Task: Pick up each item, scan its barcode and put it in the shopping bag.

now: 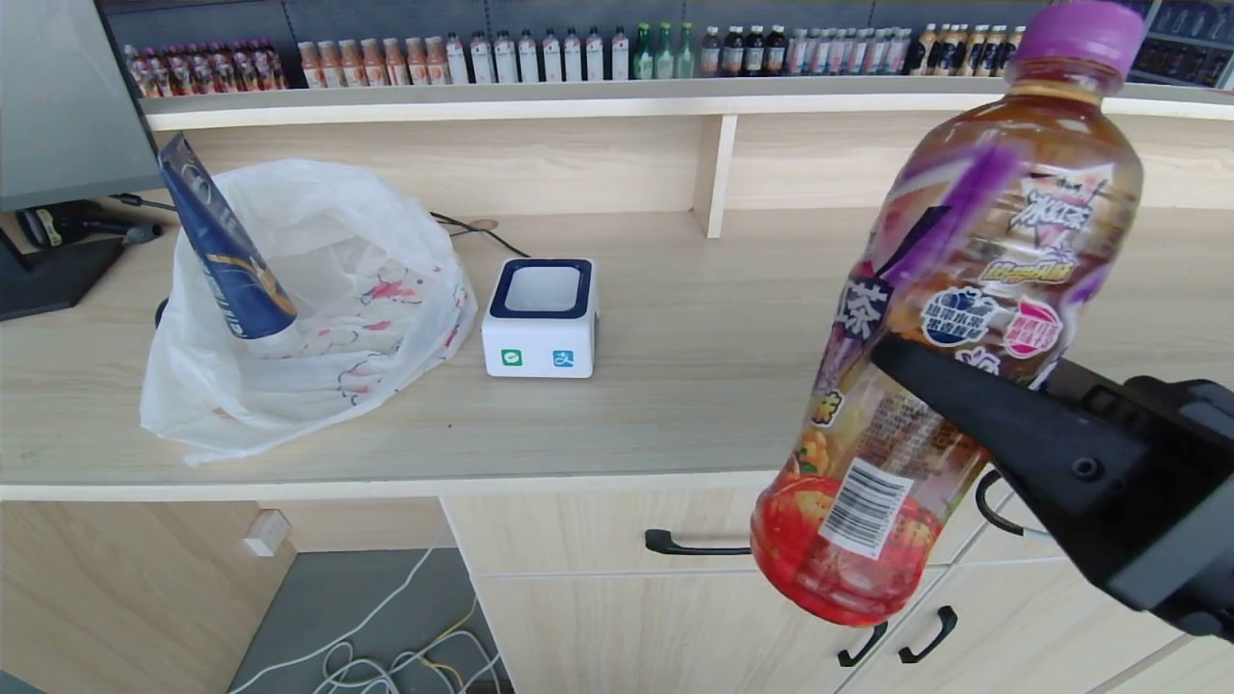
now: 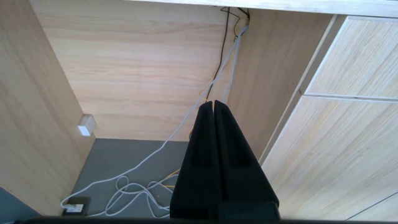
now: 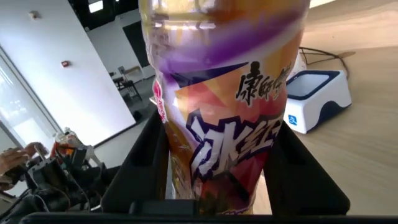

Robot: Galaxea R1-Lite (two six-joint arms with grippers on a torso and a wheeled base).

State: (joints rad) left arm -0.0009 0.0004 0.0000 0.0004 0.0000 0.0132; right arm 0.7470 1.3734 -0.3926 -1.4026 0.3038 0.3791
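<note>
The right gripper (image 1: 906, 371) is clamped around the middle of the bottle (image 1: 954, 318), one finger on each side. It holds the bottle up at the right of the head view, tilted with the purple cap towards the upper right corner. That grip leaves the lower label bare, so the barcode (image 1: 865, 508) is uncovered, probably so it can be scanned. For now the barcode faces the camera and not the scanner (image 1: 540, 316), which sits well apart at centre frame on the counter (image 1: 713, 386) with its window facing up. The bag (image 1: 308, 308) lies open at centre left, just beside the scanner, so the drop after scanning is short. A blue pack (image 1: 227, 251) already stands slanted in it.

The head view gives the barcode and the whole layout. The right wrist view adds both fingers pressing the bottle's sides, with the scanner beyond it. The left wrist view shows the left gripper (image 2: 214, 112) with its fingers pressed together and empty, parked below the counter beside the cabinet, above cables (image 2: 134, 193) on the floor.
</note>
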